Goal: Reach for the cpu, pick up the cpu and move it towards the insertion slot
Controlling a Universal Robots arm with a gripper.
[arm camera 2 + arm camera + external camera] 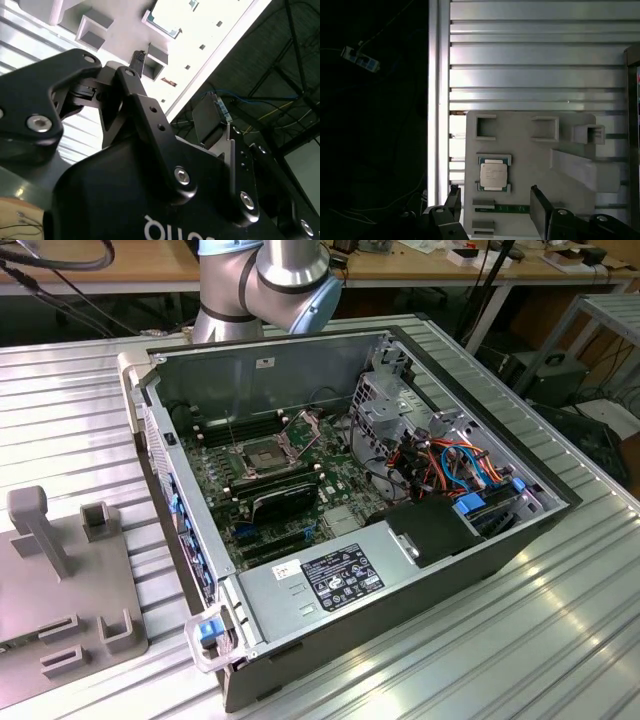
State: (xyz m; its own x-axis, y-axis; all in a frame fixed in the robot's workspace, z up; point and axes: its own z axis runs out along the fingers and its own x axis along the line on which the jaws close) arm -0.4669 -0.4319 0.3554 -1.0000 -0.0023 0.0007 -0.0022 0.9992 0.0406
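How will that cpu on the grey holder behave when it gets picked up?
The cpu looks thin, flat and metal-topped: probably rigid and light. Lying flat in the grey holder, it should not roll. Its thin edges likely give the open hand little to grip.

In exterior view, insertion slot [262, 456] on mobo [345, 495] inside pc case [270, 370] w/ card [285, 498] at slot's 5 o'clock, fixture plate [85, 585] on table [500, 640] at case's 8 o'clock; in first wrist view, cpu [493, 174] on that plate.

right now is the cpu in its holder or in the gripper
In the grey holder. The cpu lies flat in its recess; the gripper is open and clear of it.
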